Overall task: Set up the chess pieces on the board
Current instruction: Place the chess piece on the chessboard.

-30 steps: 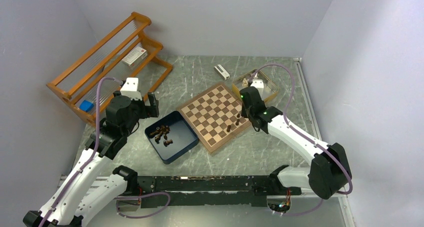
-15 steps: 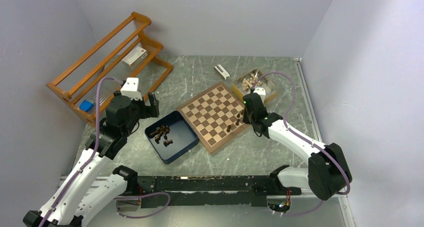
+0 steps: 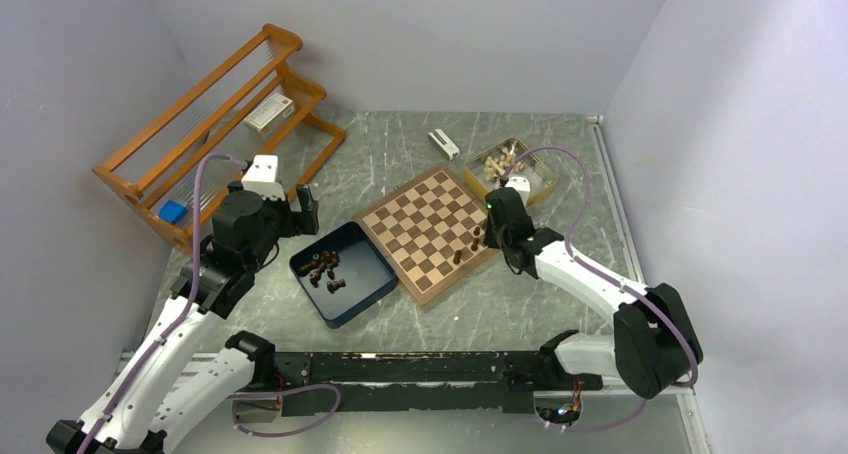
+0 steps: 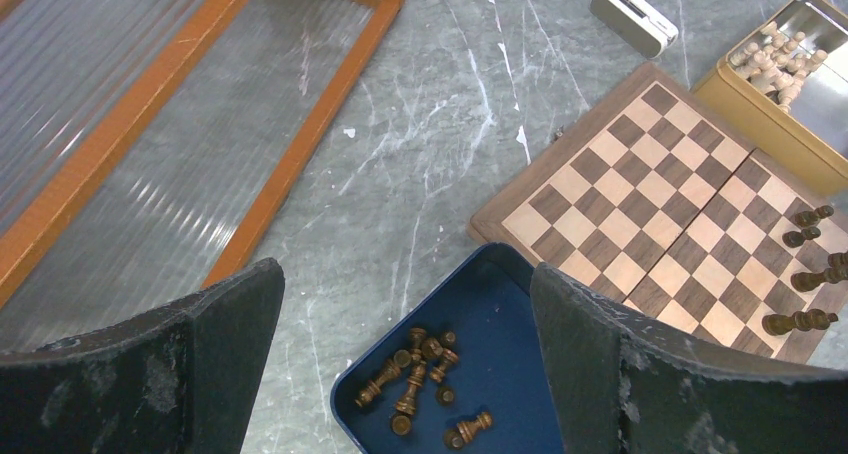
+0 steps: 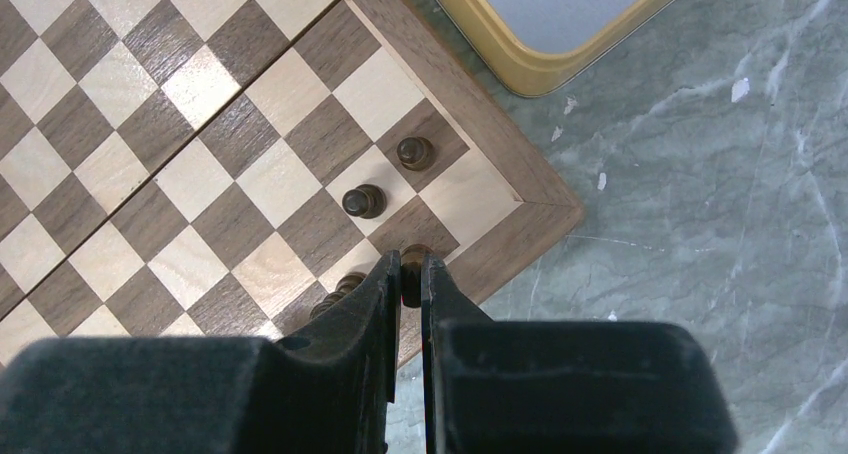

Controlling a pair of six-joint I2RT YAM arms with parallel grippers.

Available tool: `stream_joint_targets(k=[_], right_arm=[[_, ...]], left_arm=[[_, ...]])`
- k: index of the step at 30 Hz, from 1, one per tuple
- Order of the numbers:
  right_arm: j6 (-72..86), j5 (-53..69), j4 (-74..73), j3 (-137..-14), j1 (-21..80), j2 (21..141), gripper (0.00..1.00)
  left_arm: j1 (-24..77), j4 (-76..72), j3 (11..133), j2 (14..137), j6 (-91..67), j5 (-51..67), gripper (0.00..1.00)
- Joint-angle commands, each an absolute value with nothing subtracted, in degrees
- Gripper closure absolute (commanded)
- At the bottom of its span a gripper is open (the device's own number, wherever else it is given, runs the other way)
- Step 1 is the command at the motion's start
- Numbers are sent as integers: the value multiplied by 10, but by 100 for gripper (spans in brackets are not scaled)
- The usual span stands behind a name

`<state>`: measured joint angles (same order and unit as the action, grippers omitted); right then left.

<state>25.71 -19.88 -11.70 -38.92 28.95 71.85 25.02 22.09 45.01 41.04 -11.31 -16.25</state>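
the dark chess pieces [image 3: 322, 267] are in two lots. a small heap lies in the blue box [image 3: 365, 276] just left of the board [image 3: 420, 214], and a few stand along the board's near right edge. one dark piece [image 5: 411, 261], at the corner end of that edge, sits right between the tips of the right gripper [image 5: 410, 274], whose jaws are pressed nearly together, pinching it from above. two more pieces stand on squares just beyond it. the left gripper [image 4: 405, 272] hangs over the tabletop [image 3: 500, 304] by the blue box's far side, jaws spread wide and holding nothing, well above the heap. a gold tin [image 4: 770, 144] of pale pieces sits past the board's right corner. a wooden rack [image 3: 200, 124] stands far left.
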Motion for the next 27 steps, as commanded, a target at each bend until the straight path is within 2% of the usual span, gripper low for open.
stream_joint_targets(k=[1,27], right_arm=[[263,-202,-95,-384,286,726,100],[261,-208,-83,-387,286,764,99]], left_arm=[[251,199,448,408,-109,-154,2],[251,201,448,406,-108,-156,2]])
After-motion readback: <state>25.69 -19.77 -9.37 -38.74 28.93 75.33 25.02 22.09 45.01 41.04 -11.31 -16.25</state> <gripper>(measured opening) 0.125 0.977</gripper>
